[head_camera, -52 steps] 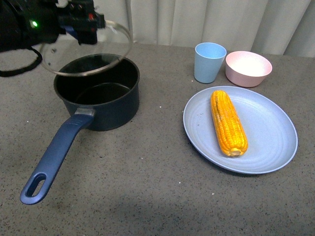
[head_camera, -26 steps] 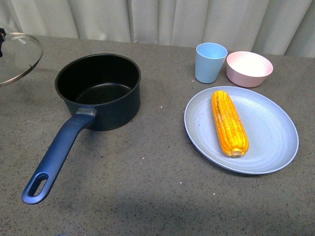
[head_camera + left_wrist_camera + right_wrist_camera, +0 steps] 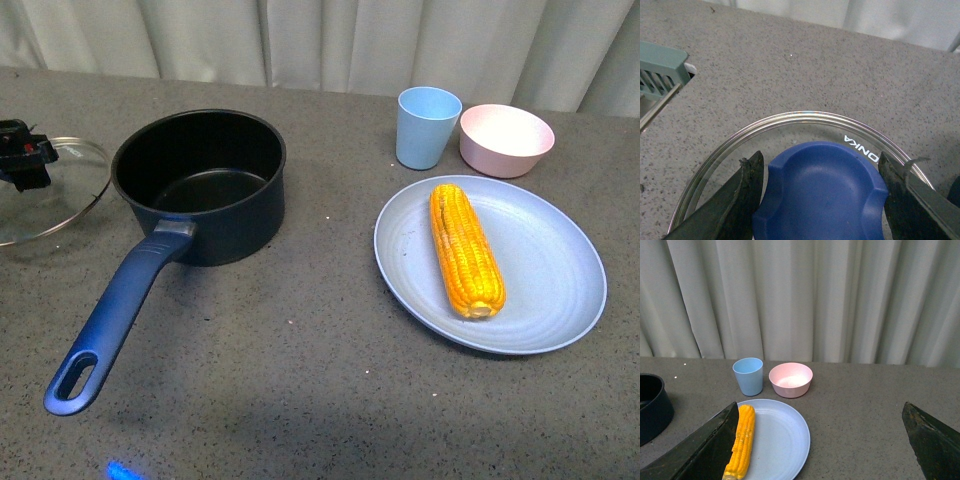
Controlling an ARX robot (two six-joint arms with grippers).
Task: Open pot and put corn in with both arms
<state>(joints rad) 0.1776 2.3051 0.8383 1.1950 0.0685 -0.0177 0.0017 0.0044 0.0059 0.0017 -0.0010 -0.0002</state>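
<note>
The dark navy pot (image 3: 205, 185) stands open on the table, its long blue handle (image 3: 115, 315) pointing toward the front. Its glass lid (image 3: 65, 200) lies low at the pot's left, at the table's left edge. My left gripper (image 3: 25, 160) is shut on the lid's blue knob (image 3: 822, 192), one finger (image 3: 747, 192) on each side. The yellow-orange corn (image 3: 465, 250) lies on a light blue plate (image 3: 550, 260) at the right. It also shows in the right wrist view (image 3: 741, 442). My right gripper (image 3: 822, 440) is open and empty, held above the table beside the plate, out of the front view.
A light blue cup (image 3: 427, 127) and a small pink bowl (image 3: 506, 139) stand behind the plate. A curtain hangs along the table's back edge. A teal slotted object (image 3: 662, 70) shows at the table's left edge in the left wrist view.
My left gripper carried the lid from above the pot out to the left, then down and a little back toward the pot. The corn and plate have not moved.
</note>
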